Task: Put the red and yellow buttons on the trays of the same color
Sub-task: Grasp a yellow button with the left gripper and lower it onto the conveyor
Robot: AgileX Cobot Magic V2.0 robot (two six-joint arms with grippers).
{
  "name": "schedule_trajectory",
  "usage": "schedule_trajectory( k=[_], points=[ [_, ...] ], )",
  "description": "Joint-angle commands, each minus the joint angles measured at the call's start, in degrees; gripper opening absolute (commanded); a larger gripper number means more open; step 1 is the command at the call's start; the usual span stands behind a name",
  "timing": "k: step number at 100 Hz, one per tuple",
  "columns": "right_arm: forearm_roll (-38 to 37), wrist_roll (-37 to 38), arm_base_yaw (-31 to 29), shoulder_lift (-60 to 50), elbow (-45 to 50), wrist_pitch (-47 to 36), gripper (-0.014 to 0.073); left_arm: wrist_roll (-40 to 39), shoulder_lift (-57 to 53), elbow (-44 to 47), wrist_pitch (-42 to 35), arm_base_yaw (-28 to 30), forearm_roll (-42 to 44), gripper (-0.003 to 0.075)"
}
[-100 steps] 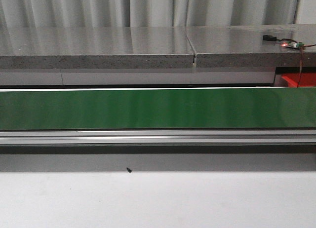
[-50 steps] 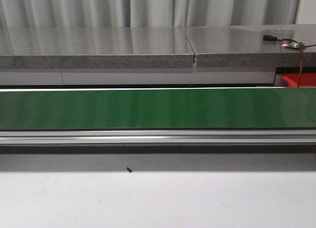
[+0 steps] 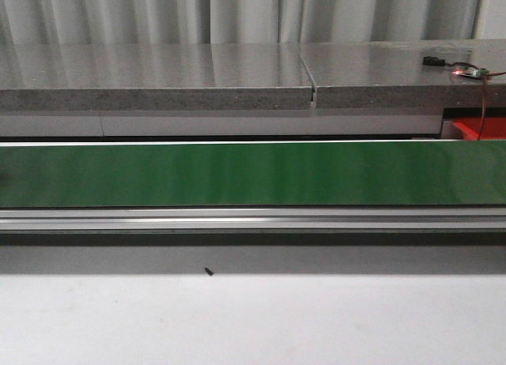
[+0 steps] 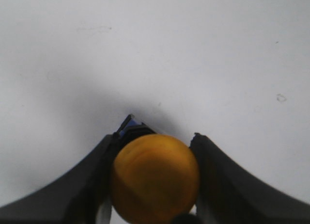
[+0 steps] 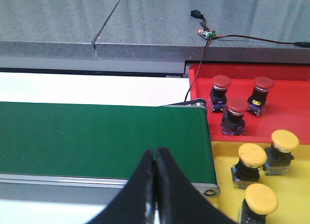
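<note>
My left gripper (image 4: 157, 158) is shut on a yellow button (image 4: 155, 178), its orange-yellow cap filling the space between the fingers over a plain white surface. My right gripper (image 5: 155, 158) is shut with nothing in it, hanging above the near edge of the green belt. Beyond the belt's end lie the red tray (image 5: 286, 115) with three red buttons (image 5: 237, 110) and the yellow tray (image 5: 223, 195) with three yellow buttons (image 5: 252, 158). In the front view only a corner of the red tray (image 3: 482, 129) shows, and neither gripper is in that view.
A green conveyor belt (image 3: 253, 174) with a metal rail (image 3: 253, 220) runs across the table. Behind it is a grey stone-like shelf (image 3: 158, 77) carrying a small circuit board with wires (image 5: 209, 35). A tiny dark speck (image 3: 208, 272) lies on the white table.
</note>
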Motion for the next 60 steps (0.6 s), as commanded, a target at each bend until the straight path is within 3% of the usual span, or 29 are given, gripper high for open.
schedule_trajectory(
  k=[1,33,60],
  points=[
    [0.06,-0.32,0.0,0.47,-1.51,-4.25,-0.0067,0.06,-7.24,-0.44,-1.46,0.11,-0.7,0.016],
    [0.06,-0.32,0.0,0.47,-1.51,-4.25,-0.0067,1.75,-21.51,12.66,-3.04,-1.55,-1.03,0.016],
    [0.06,-0.32,0.0,0.47,-1.51,-4.25,-0.0067,2.82,-28.69,17.34,-1.39,-5.01,-1.03,0.016]
  ],
)
